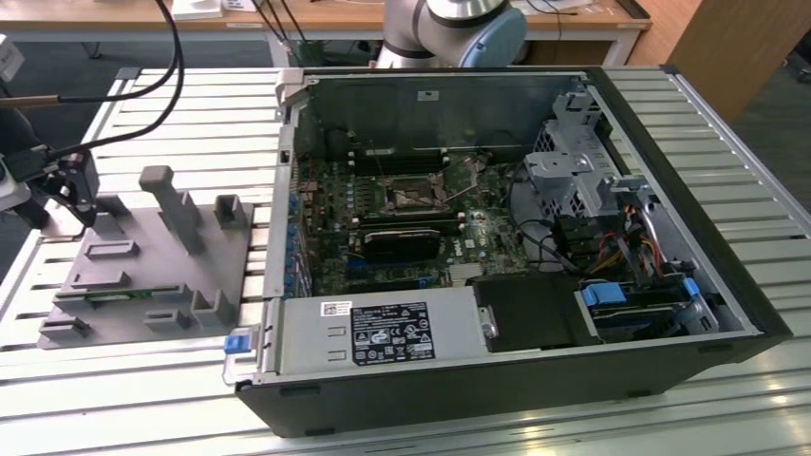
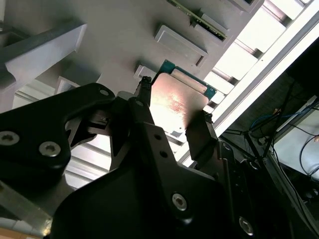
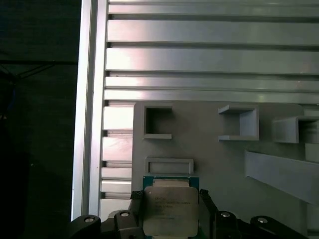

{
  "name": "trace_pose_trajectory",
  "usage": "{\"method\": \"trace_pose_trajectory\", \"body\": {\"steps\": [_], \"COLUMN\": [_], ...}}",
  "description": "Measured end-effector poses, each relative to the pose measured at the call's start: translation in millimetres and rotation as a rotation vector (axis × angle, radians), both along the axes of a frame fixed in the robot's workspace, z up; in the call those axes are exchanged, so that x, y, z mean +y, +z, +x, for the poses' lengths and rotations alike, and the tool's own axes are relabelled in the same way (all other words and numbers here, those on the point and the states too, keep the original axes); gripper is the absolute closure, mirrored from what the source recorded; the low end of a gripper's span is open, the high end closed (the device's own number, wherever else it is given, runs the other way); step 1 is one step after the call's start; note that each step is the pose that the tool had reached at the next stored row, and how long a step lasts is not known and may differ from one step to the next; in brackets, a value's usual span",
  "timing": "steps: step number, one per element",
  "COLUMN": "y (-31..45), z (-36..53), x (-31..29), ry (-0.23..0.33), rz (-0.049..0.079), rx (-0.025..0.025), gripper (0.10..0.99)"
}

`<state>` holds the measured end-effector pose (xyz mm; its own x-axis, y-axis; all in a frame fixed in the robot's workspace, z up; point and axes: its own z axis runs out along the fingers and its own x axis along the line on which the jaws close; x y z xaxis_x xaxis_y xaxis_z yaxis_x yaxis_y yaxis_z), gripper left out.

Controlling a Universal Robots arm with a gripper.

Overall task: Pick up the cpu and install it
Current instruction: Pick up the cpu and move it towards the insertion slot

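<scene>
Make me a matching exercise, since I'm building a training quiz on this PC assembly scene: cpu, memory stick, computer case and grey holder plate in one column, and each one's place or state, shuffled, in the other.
Things
1. cpu
2. memory stick
3. computer case
4. grey holder plate

Places or states
A. lies open, motherboard showing
B. rests on the slatted table, at the exterior view's left of the case
C. between the fingertips of the gripper
D. lies along a slot in the plate

Pairs: 1-C, 2-D, 3-A, 4-B
</scene>
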<state>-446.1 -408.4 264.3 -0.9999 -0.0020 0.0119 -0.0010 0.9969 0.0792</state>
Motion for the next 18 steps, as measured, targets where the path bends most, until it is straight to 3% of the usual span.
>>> {"method": "trace_pose_trajectory", "body": {"steps": [18], "y": [4.0], "z": [0.0], "x": [0.0], "ry": [0.0], "rz": [0.0], "rx": [0.0001], "gripper": [0.553]}}
